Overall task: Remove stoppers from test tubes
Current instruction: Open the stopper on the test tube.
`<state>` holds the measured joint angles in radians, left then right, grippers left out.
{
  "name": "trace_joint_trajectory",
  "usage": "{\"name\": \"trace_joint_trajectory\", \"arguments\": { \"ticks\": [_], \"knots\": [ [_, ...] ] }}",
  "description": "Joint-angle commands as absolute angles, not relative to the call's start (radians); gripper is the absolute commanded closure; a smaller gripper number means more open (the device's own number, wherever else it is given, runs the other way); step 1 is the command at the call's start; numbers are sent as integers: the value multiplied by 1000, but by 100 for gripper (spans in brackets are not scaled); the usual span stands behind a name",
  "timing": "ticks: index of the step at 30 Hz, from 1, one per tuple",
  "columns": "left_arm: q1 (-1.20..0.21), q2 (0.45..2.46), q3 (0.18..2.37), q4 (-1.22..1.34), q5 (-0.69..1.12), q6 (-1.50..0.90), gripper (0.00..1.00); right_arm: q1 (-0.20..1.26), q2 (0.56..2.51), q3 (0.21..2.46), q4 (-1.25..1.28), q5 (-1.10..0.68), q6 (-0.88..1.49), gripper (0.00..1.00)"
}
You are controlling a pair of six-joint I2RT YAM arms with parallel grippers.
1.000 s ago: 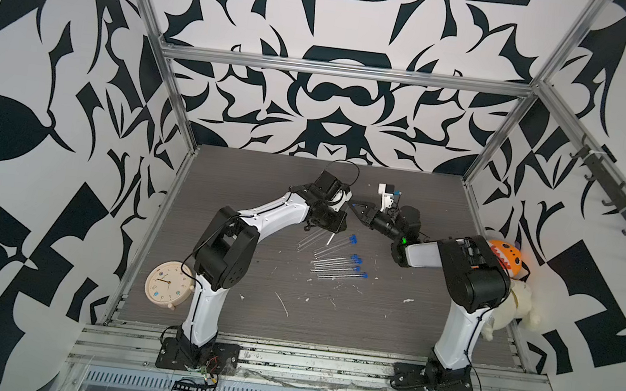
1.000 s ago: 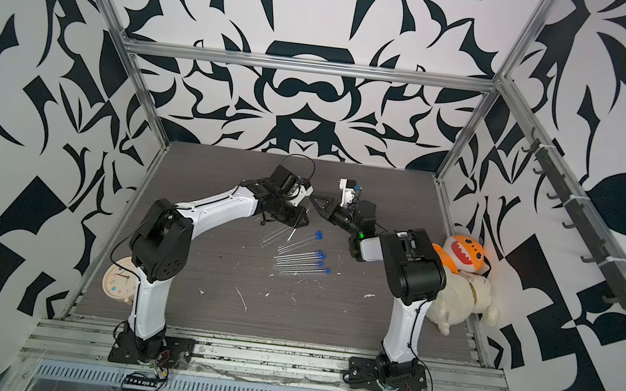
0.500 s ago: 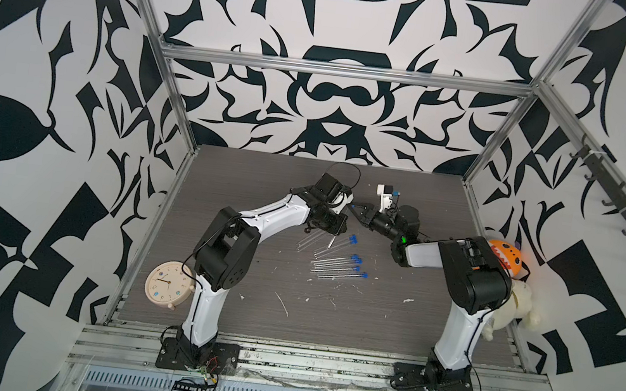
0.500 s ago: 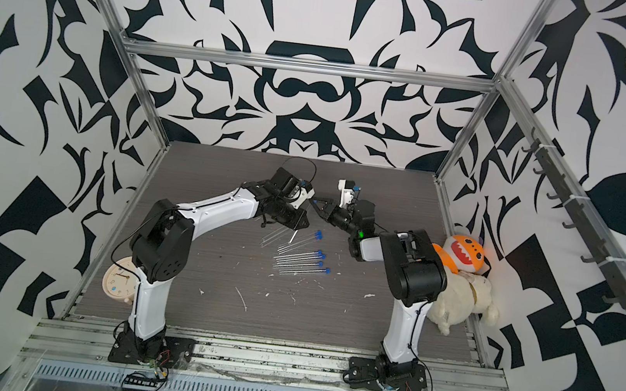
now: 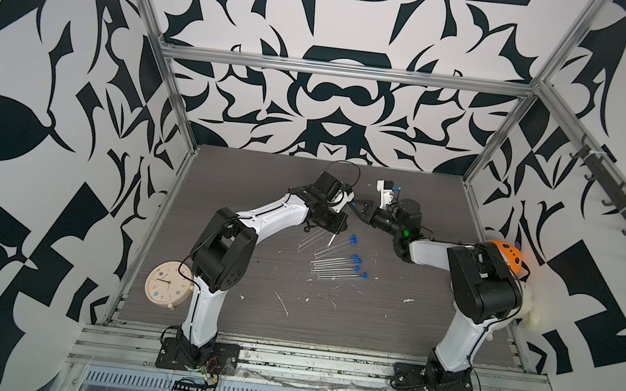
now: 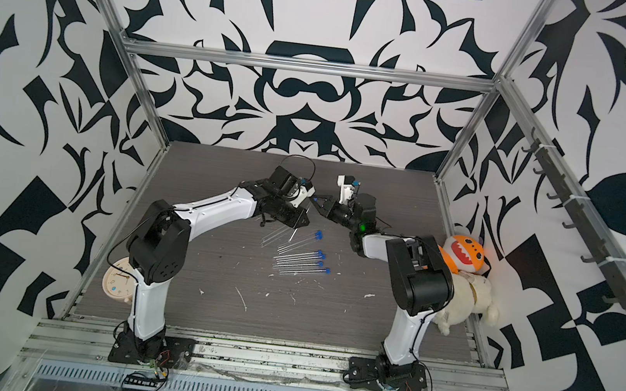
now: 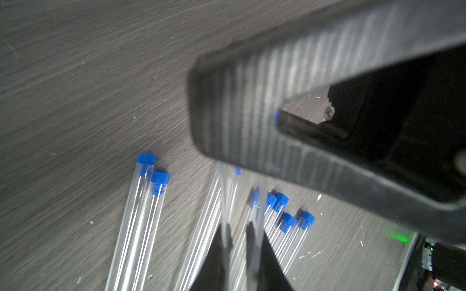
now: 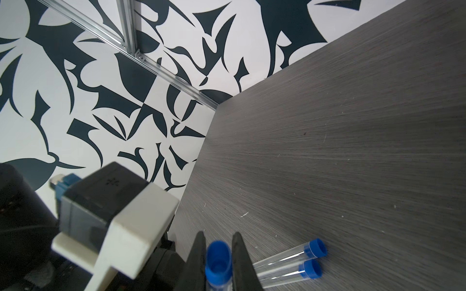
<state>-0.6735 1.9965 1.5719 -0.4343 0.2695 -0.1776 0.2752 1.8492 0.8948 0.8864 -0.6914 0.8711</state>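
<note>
Stoppers (image 5: 355, 258) plug the test tubes (image 5: 331, 267) lying on the table (image 5: 408, 330), so most work remains (finished tubes unclear), while the left gripper (image 7: 237, 226) pinches one tube (image 5: 332, 240) and the right gripper (image 8: 219, 234) clamps its stopper (image 8: 218, 262)

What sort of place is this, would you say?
Likely a robot test cell: two white-and-black robot arms, an aluminium frame, and black-and-white patterned wall panels around the grey table.

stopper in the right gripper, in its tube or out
Seemingly in: the right gripper pinches the stopper, and clear tube runs from it to the left gripper. Blur hides the joint.
</note>
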Motion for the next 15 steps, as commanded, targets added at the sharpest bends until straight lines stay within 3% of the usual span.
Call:
{"name": "trace_joint_trajectory", "arguments": {
  "ticks": [1, 11, 15],
  "knots": [
    [-673, 1962, 1536, -503, 268, -157, 100, 246, 1828, 951, 985, -651, 896, 96],
    [-673, 1956, 1526, -519, 262, -139, 100, 230, 1833, 966, 974, -661, 907, 89],
    [-673, 1954, 1528, -524, 258, -135, 100, 232, 1795, 980, 803, -643, 778, 87]
  ]
}}
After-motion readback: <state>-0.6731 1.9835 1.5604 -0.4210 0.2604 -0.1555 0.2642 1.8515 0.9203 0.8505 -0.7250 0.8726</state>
